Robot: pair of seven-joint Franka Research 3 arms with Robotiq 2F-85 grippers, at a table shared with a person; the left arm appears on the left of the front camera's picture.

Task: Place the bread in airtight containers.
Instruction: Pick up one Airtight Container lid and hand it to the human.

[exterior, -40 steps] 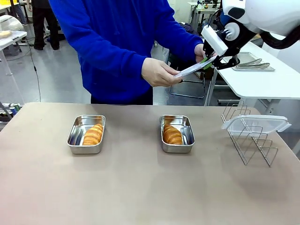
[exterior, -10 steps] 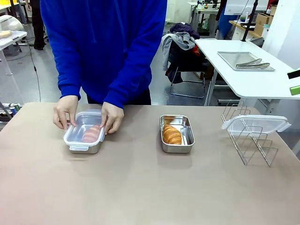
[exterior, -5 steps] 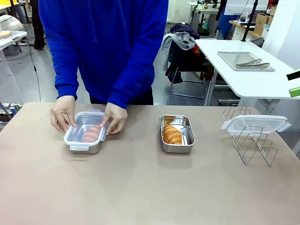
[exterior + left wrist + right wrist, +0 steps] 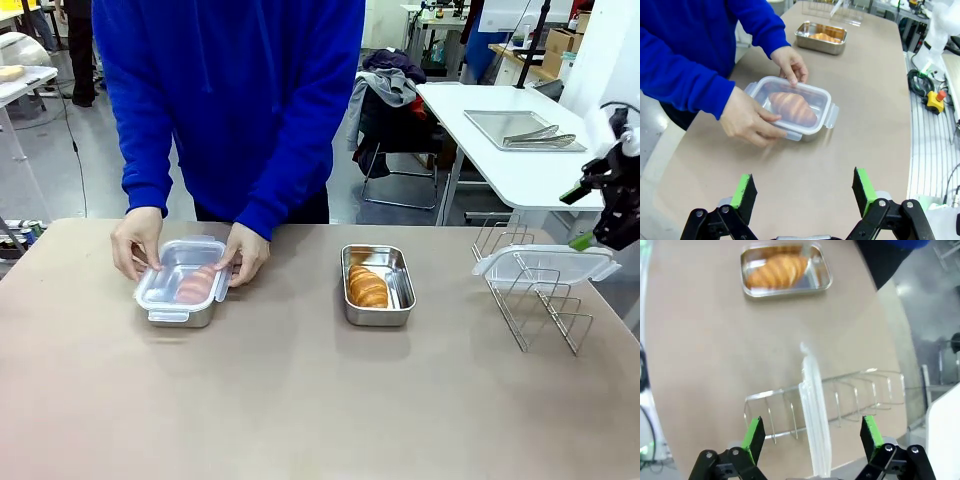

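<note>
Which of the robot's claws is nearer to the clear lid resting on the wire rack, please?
The right. The right claw hangs open just above the clear lid on the wire rack. The left claw is open far across the table, facing the person's lidded tin.

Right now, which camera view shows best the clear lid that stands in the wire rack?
The front view: the clear lid stands upright in the wire rack, its outline whole. The right wrist view shows it edge-on and blurred. The left wrist view catches a far corner.

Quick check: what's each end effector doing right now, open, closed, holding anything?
Left end effector: open, holding nothing.
Right end effector: open, above the clear lid on the wire rack.
</note>
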